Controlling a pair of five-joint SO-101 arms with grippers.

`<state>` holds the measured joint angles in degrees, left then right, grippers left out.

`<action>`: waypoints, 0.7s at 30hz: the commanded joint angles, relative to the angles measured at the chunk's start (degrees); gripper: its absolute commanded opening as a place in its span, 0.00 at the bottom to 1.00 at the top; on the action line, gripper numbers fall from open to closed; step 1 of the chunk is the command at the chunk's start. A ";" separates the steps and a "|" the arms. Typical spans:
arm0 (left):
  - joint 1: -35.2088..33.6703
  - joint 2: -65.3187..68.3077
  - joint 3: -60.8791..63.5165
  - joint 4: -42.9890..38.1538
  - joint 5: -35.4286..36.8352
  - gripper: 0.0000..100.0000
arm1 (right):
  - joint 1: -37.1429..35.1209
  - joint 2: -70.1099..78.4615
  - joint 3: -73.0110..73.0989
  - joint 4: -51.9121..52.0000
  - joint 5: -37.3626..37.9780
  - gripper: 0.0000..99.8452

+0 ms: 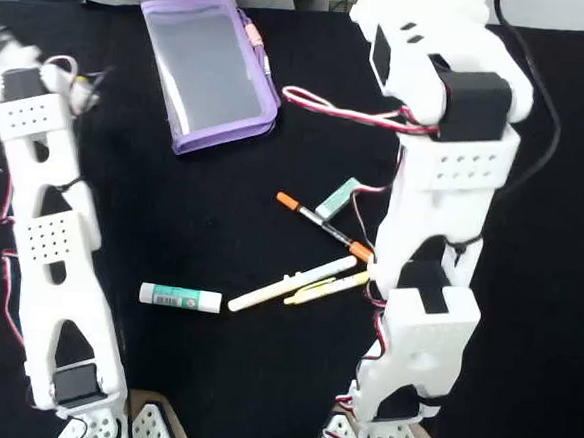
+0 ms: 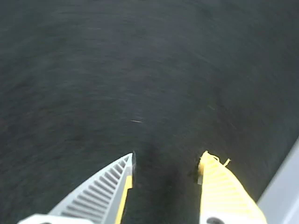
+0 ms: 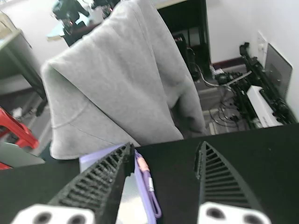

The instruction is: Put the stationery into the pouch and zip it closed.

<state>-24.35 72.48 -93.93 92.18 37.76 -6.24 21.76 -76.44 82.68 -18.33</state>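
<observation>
The black table (image 1: 527,296) has a grey garment (image 3: 121,79) hanging behind its far edge. The purple pouch (image 1: 214,73) lies flat near that far edge, clear panel up; whether anything is inside is hard to tell. An orange-capped pen (image 1: 312,216), two pale markers (image 1: 293,282), a glue stick (image 1: 179,296) and a small green piece (image 1: 338,196) lie loose mid-table, well apart from the pouch. The left gripper (image 2: 166,163), jaws apart, hovers over bare table towards the far left corner. The right gripper (image 3: 163,158), jaws apart, is raised by the far edge, the pouch off to its left
</observation>
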 commanded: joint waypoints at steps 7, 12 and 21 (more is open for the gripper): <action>-1.10 5.19 -1.54 -2.99 4.92 0.23 | 5.10 8.22 9.54 -3.78 15.47 0.21; -1.54 5.19 -1.45 -3.52 4.92 0.23 | 3.34 14.73 9.45 -3.78 36.84 0.21; -4.35 5.19 -1.54 -3.78 5.01 0.23 | 2.64 24.75 8.66 -4.48 54.86 0.14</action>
<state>-27.87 78.64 -93.93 89.19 42.33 -3.25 45.85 -66.24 79.43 31.25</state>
